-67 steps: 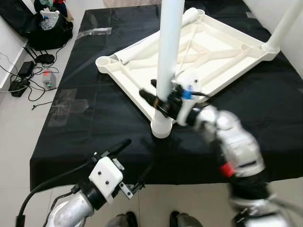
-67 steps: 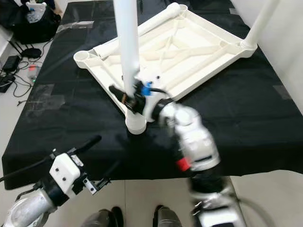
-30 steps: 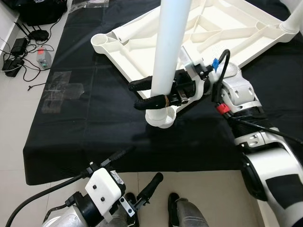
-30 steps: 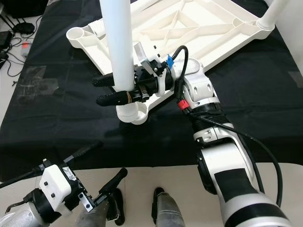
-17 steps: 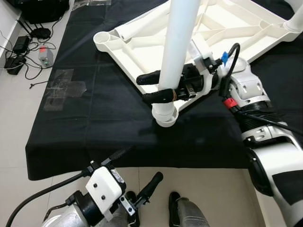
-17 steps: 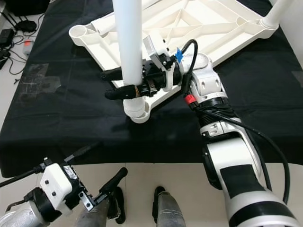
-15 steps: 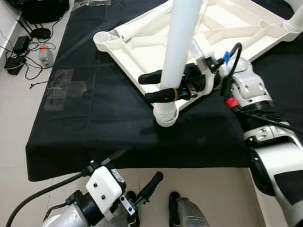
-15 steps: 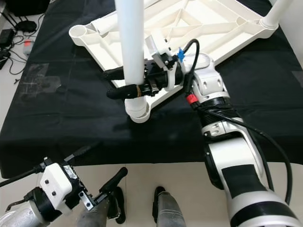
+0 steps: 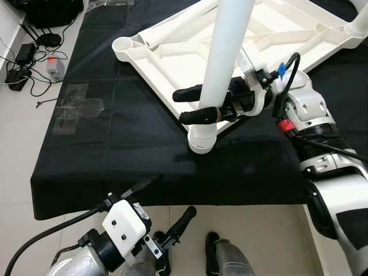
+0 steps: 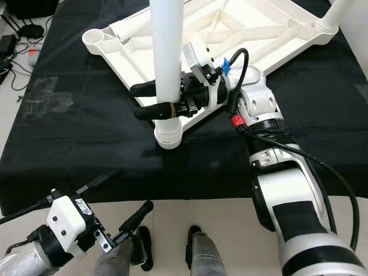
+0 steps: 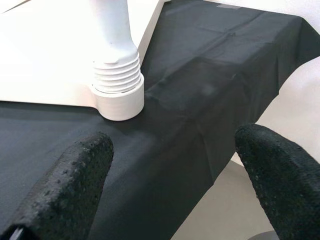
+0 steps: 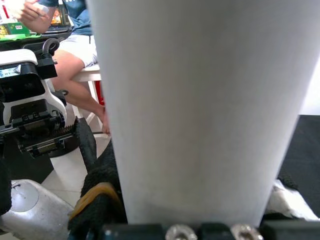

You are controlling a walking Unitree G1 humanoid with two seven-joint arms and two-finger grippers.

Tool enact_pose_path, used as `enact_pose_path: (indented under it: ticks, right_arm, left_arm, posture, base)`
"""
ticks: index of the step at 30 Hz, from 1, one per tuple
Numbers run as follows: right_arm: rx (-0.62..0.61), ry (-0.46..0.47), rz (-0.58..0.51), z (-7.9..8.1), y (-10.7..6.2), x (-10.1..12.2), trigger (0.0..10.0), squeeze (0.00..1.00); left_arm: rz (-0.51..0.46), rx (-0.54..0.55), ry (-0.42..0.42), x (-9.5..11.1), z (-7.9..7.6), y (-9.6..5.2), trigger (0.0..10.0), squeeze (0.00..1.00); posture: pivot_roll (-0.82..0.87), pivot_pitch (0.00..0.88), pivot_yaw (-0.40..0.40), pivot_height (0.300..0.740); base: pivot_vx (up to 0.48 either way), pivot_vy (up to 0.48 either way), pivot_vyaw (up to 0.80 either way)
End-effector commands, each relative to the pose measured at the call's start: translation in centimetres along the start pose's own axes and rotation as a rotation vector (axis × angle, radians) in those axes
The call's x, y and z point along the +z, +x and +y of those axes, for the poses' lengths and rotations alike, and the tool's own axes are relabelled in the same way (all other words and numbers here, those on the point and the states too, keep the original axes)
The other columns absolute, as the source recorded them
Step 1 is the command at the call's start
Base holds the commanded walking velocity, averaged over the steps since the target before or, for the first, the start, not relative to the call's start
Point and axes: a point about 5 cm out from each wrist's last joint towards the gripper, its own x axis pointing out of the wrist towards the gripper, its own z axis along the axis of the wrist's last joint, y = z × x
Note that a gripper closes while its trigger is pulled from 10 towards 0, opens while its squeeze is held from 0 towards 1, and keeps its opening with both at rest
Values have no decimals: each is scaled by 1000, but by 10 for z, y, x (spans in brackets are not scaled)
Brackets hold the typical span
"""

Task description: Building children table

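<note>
Left eye view: the right gripper (image 9: 192, 105) is reaching in from the right, its two black fingers (image 9: 191, 92) lying one on each side of a tall white table leg (image 9: 226, 54), closed just enough to be gripping it low on the shaft. The leg is standing upright with its ribbed foot end sitting in the nearest corner socket (image 9: 202, 141) of the white tabletop (image 9: 172, 63), which is lying upside down on a black cloth (image 9: 115, 138); it appears the gripper is steadying or twisting the leg home. Another leg (image 9: 357, 20) is already standing at the far right corner. The left gripper (image 9: 164, 210) is hanging idle below the cloth's near edge, fingers spread wide and holding nothing. In the right wrist view, a seated person (image 12: 75, 50) is visible beyond the leg.
</note>
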Motion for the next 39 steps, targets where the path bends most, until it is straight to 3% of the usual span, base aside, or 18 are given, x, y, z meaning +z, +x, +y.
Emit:
enact_pose_path:
  ticks: [1, 9, 11, 12, 13, 14, 15, 16, 17, 18, 20, 27, 32, 39]
  right_arm:
    - [-13, 38, 74, 9, -1, -22, 10000, 0]
    - [-98, 66, 110, 20, -2, -33, 10000, 0]
    - [-240, 80, 202, 25, -2, -42, 10000, 0]
    - [-377, 147, 282, 30, 3, -53, 10000, 0]
    - [-377, 147, 282, 30, 3, -53, 10000, 0]
    - [-651, 272, 409, 44, 11, -73, 10000, 0]
    - [-651, 272, 409, 44, 11, -73, 10000, 0]
    - [-808, 317, 472, 59, 17, -82, 10000, 0]
    - [-912, 391, 467, 83, 33, -90, 10000, 0]
    - [-912, 391, 467, 83, 33, -90, 10000, 0]
    - [-1111, 464, 400, 114, 51, -94, 10000, 0]
    - [-1255, 389, 344, 101, 48, -95, 10000, 0]
    - [-1271, 398, 311, 97, 51, -100, 10000, 0]
    - [-1385, 429, 342, 102, 59, -98, 10000, 0]
  left_arm:
    - [23, -15, -13, -2, -1, -3, 10000, 0]
    - [20, -14, -14, -3, -1, -2, 10000, 0]
    - [19, -16, -15, -4, -1, -1, 10000, 0]
    - [20, -15, -15, -5, -2, -2, 10000, 0]
    - [20, -15, -15, -5, -2, -2, 10000, 0]
    - [23, -11, -13, -7, -3, -2, 10000, 0]
    - [23, -11, -13, -7, -3, -2, 10000, 0]
    - [24, -6, -11, -7, -2, -2, 10000, 0]
    - [23, 1, -10, -9, -1, -1, 10000, 0]
    - [23, 1, -10, -9, -1, -1, 10000, 0]
    - [16, -1, -11, -15, 4, 5, 10000, 0]
    - [12, -26, 7, -24, 9, 13, 10000, 0]
    - [19, -7, 29, -28, 14, 14, 10000, 0]
    - [34, 56, 87, -38, 26, 18, 10000, 0]
  posture:
    - [94, 385, 35, 740]
    - [83, 387, 39, 740]
    - [77, 380, 29, 740]
    - [73, 373, 6, 740]
    - [73, 373, 6, 740]
    - [69, 358, 0, 740]
    - [69, 358, 0, 740]
    - [63, 355, -4, 740]
    - [26, 352, -2, 740]
    - [26, 352, -2, 740]
    - [-14, 316, 16, 740]
    - [-8, 267, 25, 740]
    - [17, 222, 20, 740]
    - [38, 179, 37, 740]
  base:
    - [0, 0, 0]
    - [0, 0, 0]
    - [0, 0, 0]
    - [0, 0, 0]
    - [0, 0, 0]
    - [0, 0, 0]
    - [0, 0, 0]
    - [0, 0, 0]
    - [0, 0, 0]
    - [0, 0, 0]
    - [0, 0, 0]
    - [0, 0, 0]
    - [0, 0, 0]
    - [0, 0, 0]
